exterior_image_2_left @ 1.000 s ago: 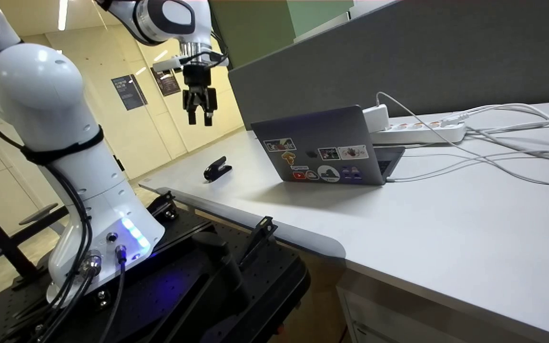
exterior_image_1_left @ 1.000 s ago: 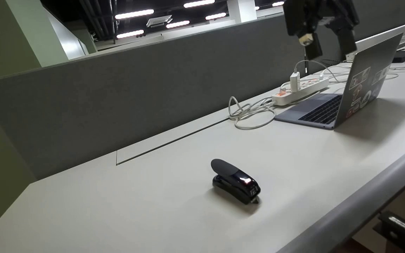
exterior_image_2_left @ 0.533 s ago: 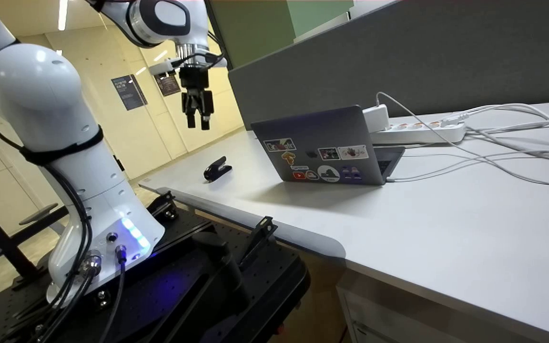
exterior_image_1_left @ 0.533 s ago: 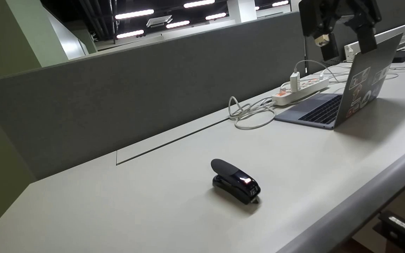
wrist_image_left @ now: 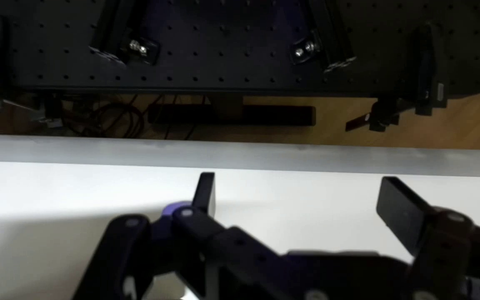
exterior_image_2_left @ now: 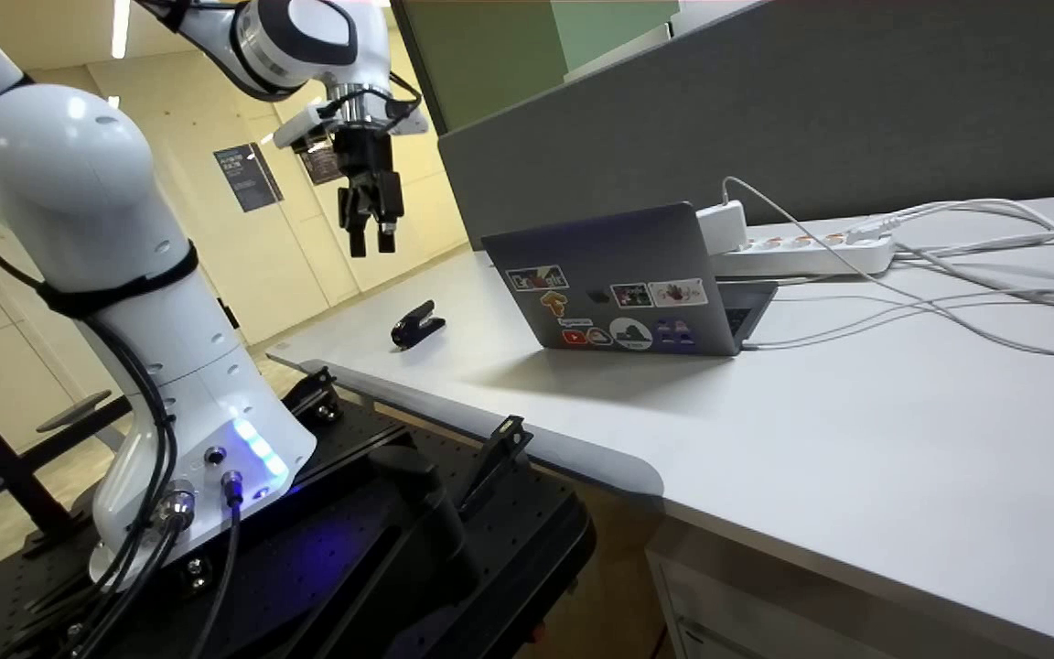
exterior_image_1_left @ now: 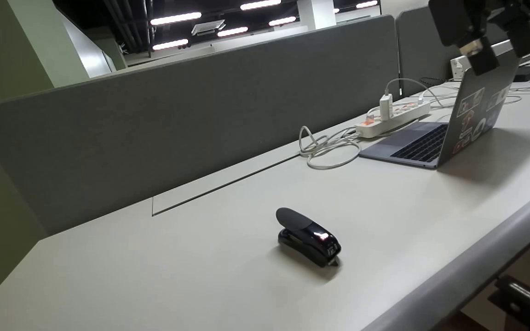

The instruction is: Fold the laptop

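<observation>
The silver-grey laptop stands open on the table, its stickered lid (exterior_image_1_left: 486, 103) raised steeply and its dark keyboard (exterior_image_1_left: 421, 143) facing the grey partition. In an exterior view the lid's outer face (exterior_image_2_left: 609, 275) shows fully, and a cable enters the base's side. My gripper (exterior_image_1_left: 506, 60) is open with nothing between its fingers, pointing down. It overlaps the lid's upper edge in that picture, but in an exterior view the gripper (exterior_image_2_left: 372, 245) hangs apart from the laptop, above and to the left of the lid. In the wrist view the open fingers (wrist_image_left: 301, 200) are above white tabletop; the laptop is out of view.
A black stapler-like object (exterior_image_1_left: 308, 236) lies on the table (exterior_image_1_left: 191, 257). A white power strip (exterior_image_1_left: 396, 120) with cables (exterior_image_1_left: 327, 149) lies beside the laptop, along the grey partition (exterior_image_1_left: 228, 105). The robot's black base platform (wrist_image_left: 223, 66) lies beyond the table's front edge (wrist_image_left: 240, 156).
My gripper has moved right and slightly up in an exterior view, and slightly left and down in an exterior view. It stays open. The laptop and stapler-like object have not moved.
</observation>
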You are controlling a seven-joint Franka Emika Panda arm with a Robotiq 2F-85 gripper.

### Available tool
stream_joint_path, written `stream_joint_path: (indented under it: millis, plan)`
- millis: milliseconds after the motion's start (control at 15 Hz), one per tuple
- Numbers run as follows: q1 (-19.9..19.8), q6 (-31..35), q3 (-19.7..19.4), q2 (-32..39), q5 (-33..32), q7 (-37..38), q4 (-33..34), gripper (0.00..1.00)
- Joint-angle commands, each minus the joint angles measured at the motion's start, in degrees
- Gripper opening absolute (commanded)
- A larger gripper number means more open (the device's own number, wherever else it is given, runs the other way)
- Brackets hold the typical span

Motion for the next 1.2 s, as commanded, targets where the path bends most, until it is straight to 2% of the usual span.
stream_joint_path:
  millis: [0,67,267,533,667,733,867,1133]
  plan:
    - [-2.67,-0.45,-0.32,-8.03,-5.57,2.65,-4.42,1.0]
    - [-3.98,-0.44,-0.66,-6.85,-7.9,2.19,-1.61,1.0]
    - [-7.13,5.09,-2.64,-9.55,-13.37,-0.1,-1.67,1.0]
    - [-9.75,10.69,-7.86,-9.18,-16.01,-7.48,-1.53,1.0]
    - [-10.27,11.83,-11.29,-9.03,-14.24,-11.66,-1.54,1.0]
    - [-9.87,10.75,-8.91,-8.96,-14.72,-9.12,-1.54,1.0]
    - [-10.46,11.33,-10.93,-8.9,-14.57,-11.28,-1.55,1.0]
    - [-11.01,11.62,-11.82,-8.03,-15.3,-12.68,-1.58,1.0]
